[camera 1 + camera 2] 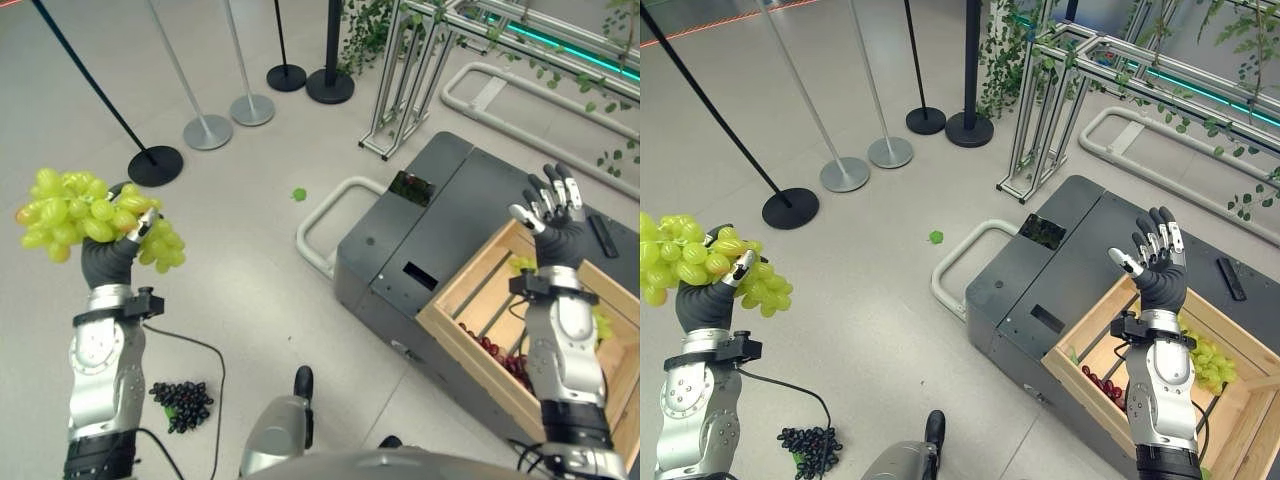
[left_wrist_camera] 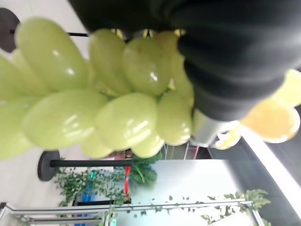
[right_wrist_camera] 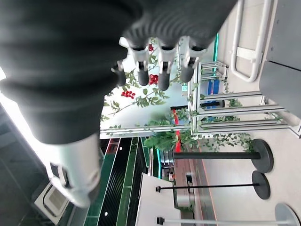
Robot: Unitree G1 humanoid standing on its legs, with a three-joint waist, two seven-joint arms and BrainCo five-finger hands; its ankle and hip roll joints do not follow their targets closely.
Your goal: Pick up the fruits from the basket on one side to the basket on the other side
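Yellow-green grapes, pale wood, grey floor

The green grape bunch [image 1: 85, 215] in the dark-covered left hand [image 1: 108, 255] is yellow-green; below that hand lie black grapes [image 1: 182, 403]. Below the right hand [image 1: 552, 215], the light wooden crate [image 1: 470, 290] holds dark red grapes [image 1: 500, 355].

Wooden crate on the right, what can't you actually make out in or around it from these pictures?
- Wooden crate: the frame edge cuts off its far right side in both eye views.
- Crate contents: the right hand and its arm cover part of the green grapes inside.
- Red fruit in the crate: partly hidden behind the right arm.
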